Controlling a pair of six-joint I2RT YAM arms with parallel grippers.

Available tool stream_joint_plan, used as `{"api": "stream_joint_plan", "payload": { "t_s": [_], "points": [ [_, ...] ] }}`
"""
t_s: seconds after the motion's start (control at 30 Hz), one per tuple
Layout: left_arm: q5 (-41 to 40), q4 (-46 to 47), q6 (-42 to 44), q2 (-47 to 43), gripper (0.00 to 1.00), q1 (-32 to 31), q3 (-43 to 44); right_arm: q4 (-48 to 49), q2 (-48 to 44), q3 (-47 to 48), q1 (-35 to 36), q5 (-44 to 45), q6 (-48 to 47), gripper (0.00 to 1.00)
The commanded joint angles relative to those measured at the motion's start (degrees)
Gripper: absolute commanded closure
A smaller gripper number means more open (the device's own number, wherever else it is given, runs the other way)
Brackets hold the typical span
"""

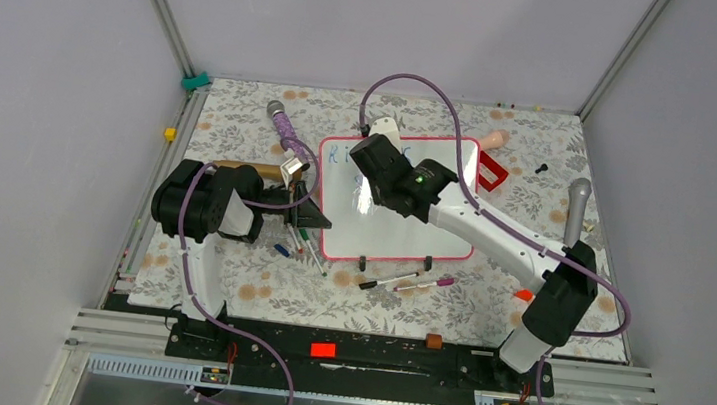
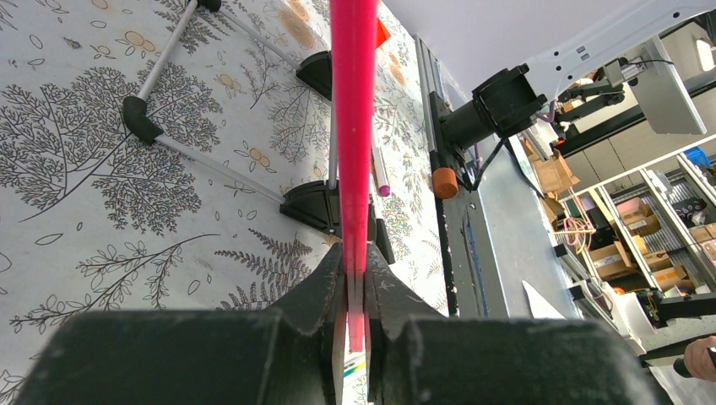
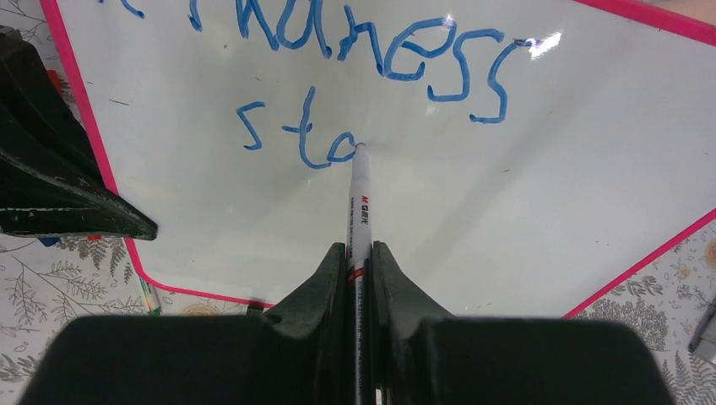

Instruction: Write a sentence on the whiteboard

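Legible text: blue handwriting on whiteboard (image 3: 549, 211).
Upper line, cropped, ends "ness"; lower line reads "sta". Red print on marker (image 3: 360, 202) barrel unreadable.

1. The left arm (image 1: 201, 208) is built of bulky matte black joint housings and white tube-shaped links.
2. The right arm (image 1: 492, 233) matches it: white links, black joints, and a small green light (image 1: 420, 179) near the wrist.
3. A lilac cable (image 1: 413, 77) runs along each arm.
4. The left gripper (image 2: 356, 268) and the right gripper (image 3: 359, 253) have matte black wedge-shaped fingers, apparently plastic.
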Motion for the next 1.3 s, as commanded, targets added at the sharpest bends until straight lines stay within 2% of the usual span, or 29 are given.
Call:
{"api": "stream_joint_plan", "payload": {
  "t_s": [0.0,0.63,1.03,1.27],
  "points": [
    [-0.24,3.71,1.36,-0.39,0.99,0.87,0.11,0.39,0.92,2.25,-1.4,2.33,0.25,1.0],
    [-0.24,3.81,1.27,-0.27,0.99,0.86,0.24,0.88,-2.7,-4.02,-1.66,-1.41,0.97,1.0],
    [0.0,3.79,1.2,-0.03,0.99,0.89,1.03,-0.23,-4.21,-1.71,-1.71,0.57,1.05,1.0],
    [0.69,3.84,-0.13,0.47,0.99,0.24,2.9,4.57,-9.14,-5.02,-1.75,0.31,-0.36,1.0]
  ]
}}
